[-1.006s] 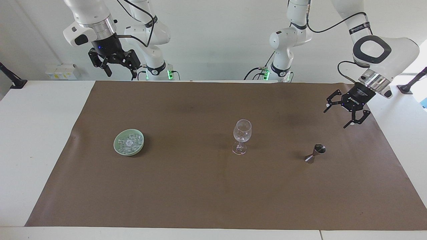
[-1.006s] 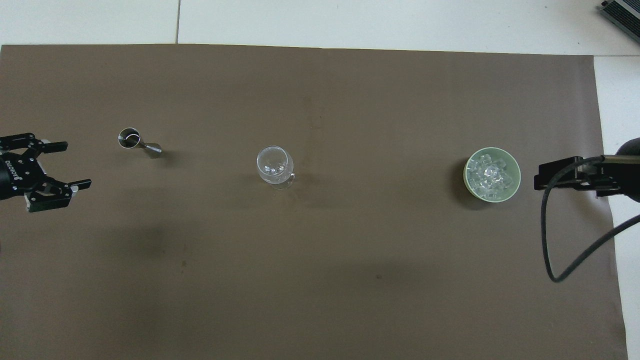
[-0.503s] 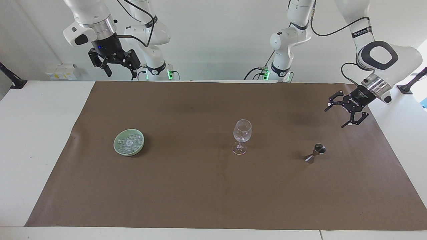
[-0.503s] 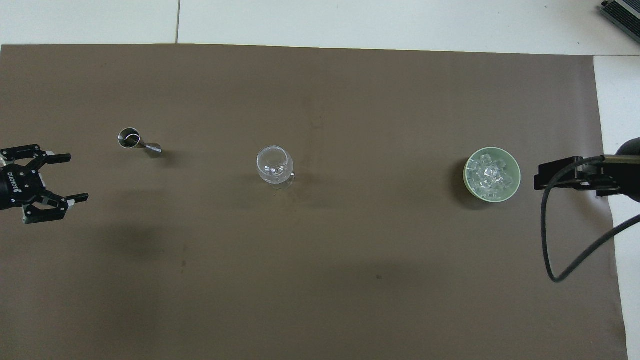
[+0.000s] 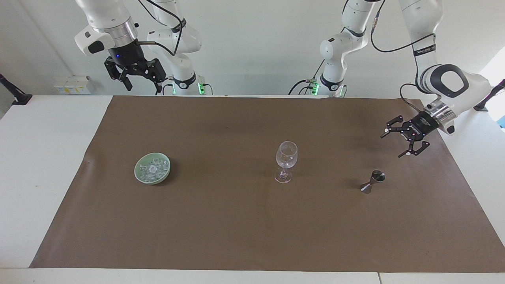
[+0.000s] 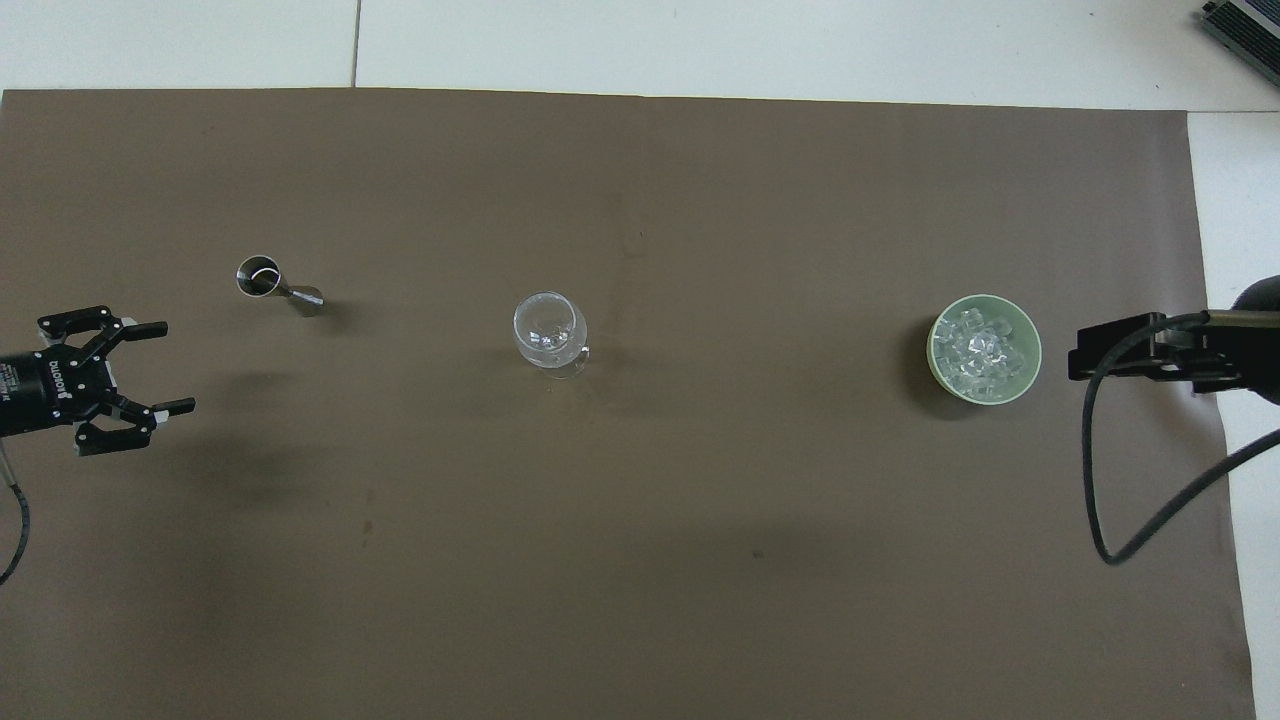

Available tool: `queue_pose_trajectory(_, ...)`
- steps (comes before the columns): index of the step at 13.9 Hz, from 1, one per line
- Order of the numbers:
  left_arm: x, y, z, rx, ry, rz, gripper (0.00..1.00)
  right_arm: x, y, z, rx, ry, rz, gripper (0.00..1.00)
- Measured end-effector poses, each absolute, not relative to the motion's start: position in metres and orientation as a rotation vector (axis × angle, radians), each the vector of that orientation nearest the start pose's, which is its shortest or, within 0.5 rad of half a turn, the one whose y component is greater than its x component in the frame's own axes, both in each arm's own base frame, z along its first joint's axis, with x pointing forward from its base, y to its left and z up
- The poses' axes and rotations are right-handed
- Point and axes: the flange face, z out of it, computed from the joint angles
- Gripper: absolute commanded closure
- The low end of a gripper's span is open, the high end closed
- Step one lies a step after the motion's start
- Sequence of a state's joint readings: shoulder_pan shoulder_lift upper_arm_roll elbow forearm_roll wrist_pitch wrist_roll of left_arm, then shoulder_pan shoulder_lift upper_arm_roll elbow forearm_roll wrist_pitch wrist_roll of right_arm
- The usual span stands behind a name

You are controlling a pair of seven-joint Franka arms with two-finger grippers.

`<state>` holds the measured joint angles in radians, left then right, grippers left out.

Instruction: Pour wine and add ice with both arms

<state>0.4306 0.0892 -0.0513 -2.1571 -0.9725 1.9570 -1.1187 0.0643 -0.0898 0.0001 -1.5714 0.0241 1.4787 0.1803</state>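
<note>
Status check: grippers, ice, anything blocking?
Left gripper open, empty, over the mat beside the jigger. Right gripper open, waiting high. Ice in green bowl. Wine glass upright; nothing blocking.

A white table (image 5: pixel 47 157) is carrying a brown mat (image 5: pixel 236 221) that is covering most of its top. Standing on the mat are a steel jigger (image 5: pixel 373 181), lying below and just past the left gripper (image 5: pixel 392 145), a stemmed wine glass (image 5: pixel 286 161) at the middle, and a green bowl (image 5: pixel 139 167) holding ice (image 5: pixel 153 168).
</note>
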Motion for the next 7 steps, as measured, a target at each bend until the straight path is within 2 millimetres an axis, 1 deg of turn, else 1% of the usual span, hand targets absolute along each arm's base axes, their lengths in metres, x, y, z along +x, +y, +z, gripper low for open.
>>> queue_pose_trajectory(1,0.517,0.147,0.352,1.239,1.996,-0.709,0.0,0.515,0.036,0.664,-3.113,0.177,0.009,0.0)
queue_pose_trajectory(3,0.519,0.146,0.343,1.209,1.987,-0.731,0.0,0.515,0.036,0.664,-3.113,0.177,0.009,0.0)
queue_pose_trajectory(5,0.524,0.144,0.34,1.192,1.98,-0.74,0.0,0.515,0.036,0.664,-3.113,0.177,0.009,0.0)
queue_pose_trajectory(7,0.53,0.146,0.341,1.19,1.979,-0.72,0.0,0.515,0.036,0.664,-3.113,0.177,0.009,0.0)
